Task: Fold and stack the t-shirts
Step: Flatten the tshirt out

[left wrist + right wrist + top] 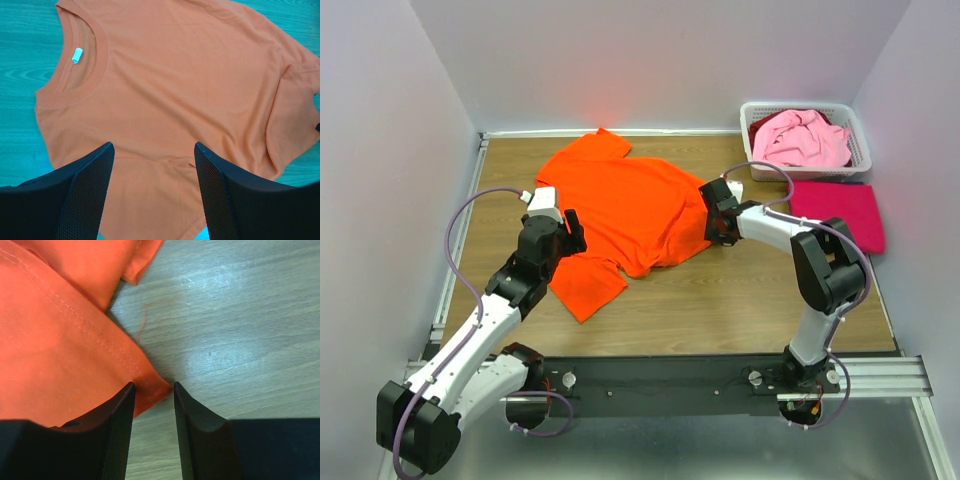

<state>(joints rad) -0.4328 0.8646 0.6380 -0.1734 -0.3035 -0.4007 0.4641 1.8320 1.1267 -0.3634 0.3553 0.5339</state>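
The bright orange t-shirt (620, 205) lies spread on the wooden table, partly rumpled, one sleeve toward the front. My left gripper (570, 232) is open and hovers over its left side; in the left wrist view the shirt (175, 75) lies below the wide-apart gripper (154, 150), collar and white tag to the upper left. My right gripper (711, 224) is open at the shirt's right edge; the hem corner (155, 387) lies between the fingertips of the gripper (154, 386), not pinched. The magenta-red t-shirt (838, 212) lies folded at the right. The pale pink t-shirt (800, 138) is bunched in the basket.
The white slotted basket (861, 152) stands at the back right corner, just behind the magenta-red shirt. White walls close the table on three sides. Bare wood (740, 300) shows in front of the orange shirt. A loose orange thread (142, 322) lies on the wood.
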